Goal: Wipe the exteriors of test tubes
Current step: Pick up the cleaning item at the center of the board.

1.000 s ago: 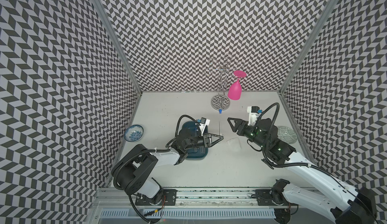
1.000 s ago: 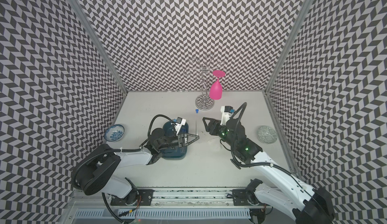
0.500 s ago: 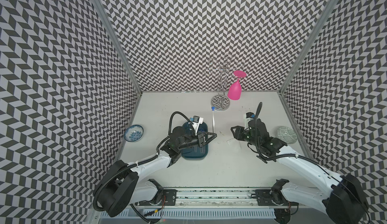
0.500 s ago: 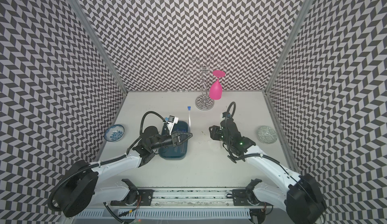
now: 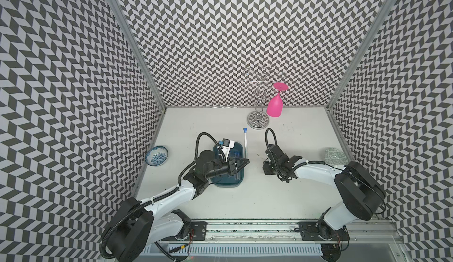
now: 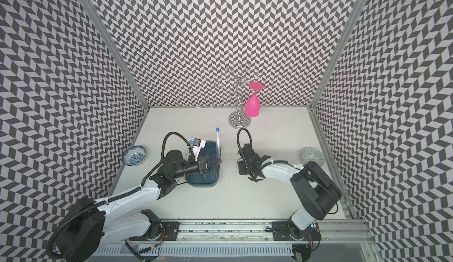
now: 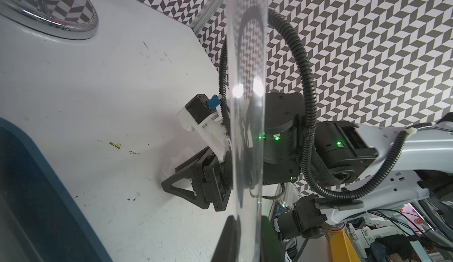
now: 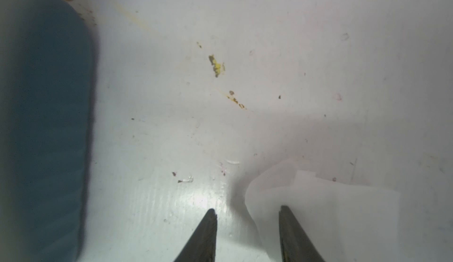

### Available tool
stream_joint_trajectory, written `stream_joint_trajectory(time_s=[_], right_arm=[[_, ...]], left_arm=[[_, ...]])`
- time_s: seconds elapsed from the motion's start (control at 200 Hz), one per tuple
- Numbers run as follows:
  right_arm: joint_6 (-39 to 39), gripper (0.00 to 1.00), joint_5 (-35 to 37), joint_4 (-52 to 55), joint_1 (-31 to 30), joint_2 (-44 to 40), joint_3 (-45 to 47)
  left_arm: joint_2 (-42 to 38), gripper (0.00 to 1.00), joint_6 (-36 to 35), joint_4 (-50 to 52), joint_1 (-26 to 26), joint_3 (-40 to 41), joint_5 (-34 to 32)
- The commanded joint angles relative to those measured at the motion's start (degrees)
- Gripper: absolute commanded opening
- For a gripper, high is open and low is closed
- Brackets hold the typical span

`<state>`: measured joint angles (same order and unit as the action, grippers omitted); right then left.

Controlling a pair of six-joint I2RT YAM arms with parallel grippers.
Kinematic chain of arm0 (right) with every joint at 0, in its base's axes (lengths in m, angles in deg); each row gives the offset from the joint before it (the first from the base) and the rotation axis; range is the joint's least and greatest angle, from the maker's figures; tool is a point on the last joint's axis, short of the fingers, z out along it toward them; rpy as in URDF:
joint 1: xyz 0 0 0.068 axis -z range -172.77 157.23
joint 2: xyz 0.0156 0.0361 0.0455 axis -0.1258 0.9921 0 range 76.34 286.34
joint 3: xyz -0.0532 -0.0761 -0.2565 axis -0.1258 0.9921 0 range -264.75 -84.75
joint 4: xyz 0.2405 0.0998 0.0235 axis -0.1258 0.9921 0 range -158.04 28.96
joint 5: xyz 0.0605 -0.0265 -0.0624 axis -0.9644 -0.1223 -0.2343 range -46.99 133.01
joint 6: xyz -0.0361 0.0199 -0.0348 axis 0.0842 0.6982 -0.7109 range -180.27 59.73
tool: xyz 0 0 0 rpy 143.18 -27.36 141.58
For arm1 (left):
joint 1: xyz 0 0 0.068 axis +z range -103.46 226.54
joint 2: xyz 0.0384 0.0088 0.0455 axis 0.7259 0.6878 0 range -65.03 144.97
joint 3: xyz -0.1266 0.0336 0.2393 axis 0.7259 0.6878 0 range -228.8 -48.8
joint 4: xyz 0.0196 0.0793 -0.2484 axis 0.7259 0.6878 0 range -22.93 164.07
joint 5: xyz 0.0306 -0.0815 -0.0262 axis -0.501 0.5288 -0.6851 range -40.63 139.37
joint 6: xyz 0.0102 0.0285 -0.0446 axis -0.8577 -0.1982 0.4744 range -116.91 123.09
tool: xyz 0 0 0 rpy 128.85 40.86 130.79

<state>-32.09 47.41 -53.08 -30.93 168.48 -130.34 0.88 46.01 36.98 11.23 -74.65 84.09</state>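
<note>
Overhead, a white table (image 5: 245, 199) flecked with small stains sits boxed in by 3 walls (image 5: 220, 40) of black-and-white chevrons. A teal tray (image 5: 228, 184) lies near its middle. Behind the tray stands a chrome rack (image 5: 257, 121) with a pink glass (image 5: 274, 106) hanging upside down. A blue-patterned bowl (image 5: 157, 156) sits well to the tray's left and a green plate (image 5: 334, 156) well to its right.

The left gripper (image 5: 245, 161), over the tray's right edge, is clamped on 1 test tube (image 5: 245, 145), which stands with its blue cap uppermost. More tubes (image 6: 212, 170) lie in the tray, though their count is unclear.

The right gripper (image 8: 247, 210) is down at the table just right of the tray. Its jaws are partly apart, and the edge of a white tissue (image 8: 331, 199) rests against 1 fingertip, not yet pinched.
</note>
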Motion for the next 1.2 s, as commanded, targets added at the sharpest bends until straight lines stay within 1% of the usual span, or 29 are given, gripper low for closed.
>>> stream_joint_trajectory(time_s=[0.0,0.14,0.28,0.386,0.611,0.821,0.986,1.022,1.077,1.152,1.177,1.197], right_arm=[[-0.8,0.38,4.0,-0.9,-0.4,2.2,-1.1],[-1.7,0.31,6.4,-0.5,-0.9,5.1,-2.2],[-1.0,0.09,8.2,0.0,-1.0,5.9,-2.9],[-0.3,0.00,7.8,-0.2,-1.0,2.9,-2.8],[0.5,0.00,6.4,2.9,-0.5,-7.0,-5.9],[2.1,0.00,-1.4,2.2,2.1,-16.9,-6.3],[3.3,0.00,-7.3,-1.2,4.4,-22.6,-3.0],[2.8,0.00,-6.6,-2.2,4.5,-23.3,-1.8],[3.2,0.00,-3.3,-1.9,4.6,-23.3,-0.2],[2.7,0.00,1.6,2.5,4.7,-20.6,-0.2],[3.4,0.00,2.3,4.8,4.6,-19.3,-0.7],[2.8,0.00,1.5,6.4,4.9,-18.4,-1.2]], left_arm=[[-1.0,0.13,-0.6,0.1,0.3,0.6,-0.6],[-1.6,0.13,-0.5,0.2,0.2,0.9,-0.8],[-2.2,0.13,-0.4,0.3,0.2,1.3,-1.0],[-2.2,0.13,-0.7,0.8,0.2,1.3,-1.0],[-1.2,0.13,-1.5,1.4,-0.1,0.5,-0.6],[-0.4,0.13,-2.0,1.8,-0.7,0.0,-0.6],[0.7,0.13,-2.3,1.9,-0.9,-0.6,-0.1],[1.0,0.13,-2.3,1.9,-1.1,-0.9,0.0],[1.4,0.13,-2.4,1.8,-1.3,-1.1,0.1],[1.9,0.13,-2.5,1.7,-1.6,-1.5,0.4],[2.1,0.13,-2.5,1.7,-1.7,-1.6,0.5],[2.2,0.13,-2.6,1.8,-1.8,-1.7,0.5]])
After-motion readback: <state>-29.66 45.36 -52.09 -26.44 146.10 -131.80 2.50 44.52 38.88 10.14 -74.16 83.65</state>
